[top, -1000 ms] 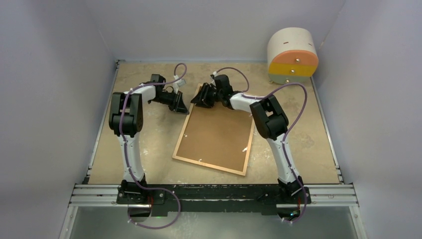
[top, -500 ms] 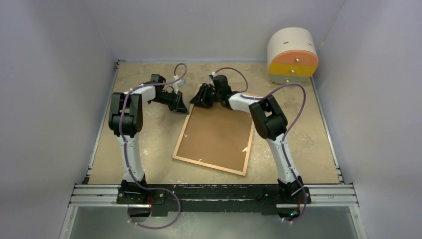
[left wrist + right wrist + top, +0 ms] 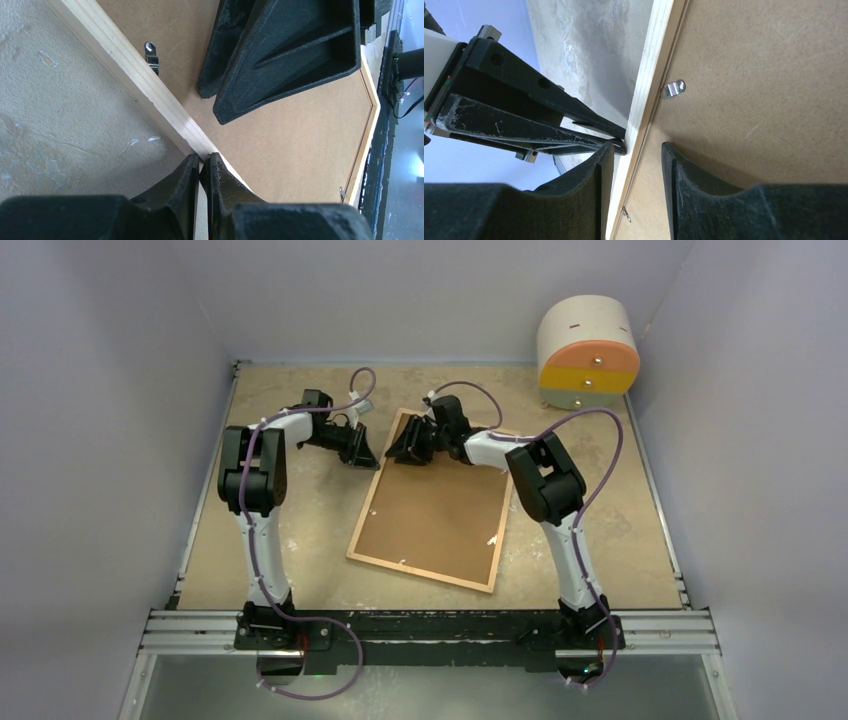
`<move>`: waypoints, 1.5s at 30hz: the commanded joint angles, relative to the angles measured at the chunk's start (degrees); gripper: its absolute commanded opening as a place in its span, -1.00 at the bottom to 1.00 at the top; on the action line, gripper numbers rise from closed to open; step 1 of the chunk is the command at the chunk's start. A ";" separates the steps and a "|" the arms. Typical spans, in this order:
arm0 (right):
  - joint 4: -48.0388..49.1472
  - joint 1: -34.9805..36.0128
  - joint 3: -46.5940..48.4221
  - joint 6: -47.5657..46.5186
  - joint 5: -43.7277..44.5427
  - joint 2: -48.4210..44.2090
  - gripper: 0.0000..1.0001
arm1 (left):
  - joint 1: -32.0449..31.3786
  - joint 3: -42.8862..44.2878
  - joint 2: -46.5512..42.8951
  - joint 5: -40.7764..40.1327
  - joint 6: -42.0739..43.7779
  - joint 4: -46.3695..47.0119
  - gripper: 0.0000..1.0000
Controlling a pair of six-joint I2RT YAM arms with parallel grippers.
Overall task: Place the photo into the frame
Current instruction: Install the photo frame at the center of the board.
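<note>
The table (image 3: 300, 540) is carrying the frame (image 3: 420, 573), which is lying face down with its long axis running away from the arm bases and leaning slightly to the right. The brown backing panel (image 3: 435, 505) is filling the frame's opening, so the photo is not showing in any view. Whether it is lying under that panel cannot be told.

Both arms are working at the frame's left long side, close to its far corner. The right gripper (image 3: 636, 147) is reaching in over the frame with its jaws standing half open. The light moulding is running between the two fingers with a gap showing on the panel side, so they are not clamping it. The left gripper (image 3: 203, 161) is coming from outside the frame, its jaws nearly closed and its tips clamping the moulding's edge.

A small metal turn tab (image 3: 674, 89) is sitting on the panel just inside that moulding, slightly ahead of the right fingers. The right arm is probably better placed to reach it.
</note>
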 commanded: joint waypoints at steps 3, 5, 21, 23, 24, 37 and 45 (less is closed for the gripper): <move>-2.78 0.07 5.09 -2.83 6.83 2.14 -0.16 | -1.09 -2.66 0.85 -5.38 2.90 -3.61 -0.76; -2.94 0.06 5.86 -2.94 8.45 2.67 -0.18 | -1.09 -2.75 0.85 -5.38 2.97 -3.51 -0.76; -3.21 0.07 7.89 -2.87 10.72 4.95 -0.24 | -1.09 -3.09 1.18 -5.33 3.03 -3.37 -0.78; -3.05 0.06 8.30 -2.74 10.77 5.39 -0.25 | -1.09 -3.16 1.18 -5.33 3.08 -3.41 -0.78; -3.04 0.07 8.56 -2.65 10.77 5.58 -0.25 | -1.09 -3.18 1.18 -5.33 3.11 -3.41 -0.78; -2.24 0.07 7.58 -1.05 7.52 4.37 -0.27 | -1.09 -3.37 0.96 -5.76 4.04 -4.15 -0.79; -1.37 -2.76 -1.12 -1.35 1.02 -7.70 0.19 | 0.45 -3.36 -1.40 -6.91 7.47 -8.10 -0.79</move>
